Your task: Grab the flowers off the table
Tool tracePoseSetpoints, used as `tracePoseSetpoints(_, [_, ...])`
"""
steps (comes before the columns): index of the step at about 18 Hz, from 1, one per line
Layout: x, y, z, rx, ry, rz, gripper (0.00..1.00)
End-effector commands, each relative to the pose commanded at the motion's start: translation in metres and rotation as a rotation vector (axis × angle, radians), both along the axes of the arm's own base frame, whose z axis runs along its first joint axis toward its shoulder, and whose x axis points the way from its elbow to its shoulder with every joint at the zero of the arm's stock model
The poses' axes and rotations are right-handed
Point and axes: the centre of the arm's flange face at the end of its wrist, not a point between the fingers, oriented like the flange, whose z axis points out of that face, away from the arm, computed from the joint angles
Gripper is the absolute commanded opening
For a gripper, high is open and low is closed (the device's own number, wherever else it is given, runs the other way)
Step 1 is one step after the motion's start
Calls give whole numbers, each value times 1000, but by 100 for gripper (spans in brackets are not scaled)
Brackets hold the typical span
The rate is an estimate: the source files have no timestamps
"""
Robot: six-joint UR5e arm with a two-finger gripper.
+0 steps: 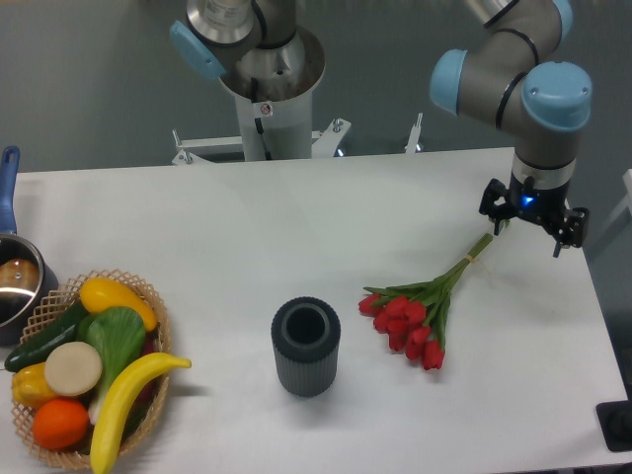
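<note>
While the gripper (534,219) hangs near the right edge of the desk (247,237), its fingers point down and stand apart, holding nothing; how far it sits above the surface cannot be told. Just left of it and below lies the tip of the stems of the flowers (420,311), close to the gripper though contact cannot be made out; the bunch lies flat on the desk, stems running up and right toward the gripper, red heads fanned out down and left, with green leaves between. Left of the heads, a little apart, a dark ribbed cup (306,347) stands upright with its mouth open to the top; well to the left, at the desk's near corner, a wicker basket (148,296) holds a banana, an orange and other produce; beside it, at the left edge, sits a pot (18,281) with a blue handle.
</note>
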Motion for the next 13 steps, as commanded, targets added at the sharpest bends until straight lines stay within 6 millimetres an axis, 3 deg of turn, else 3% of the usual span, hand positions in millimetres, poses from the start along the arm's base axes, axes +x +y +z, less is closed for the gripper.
tracePoseSetpoints(4, [2, 1, -3, 3, -5, 2, 100])
tracePoseSetpoints(9, [20, 8, -33, 51, -24, -3, 100])
tracePoseSetpoints(13, [28, 24, -43, 37, -40, -29, 100])
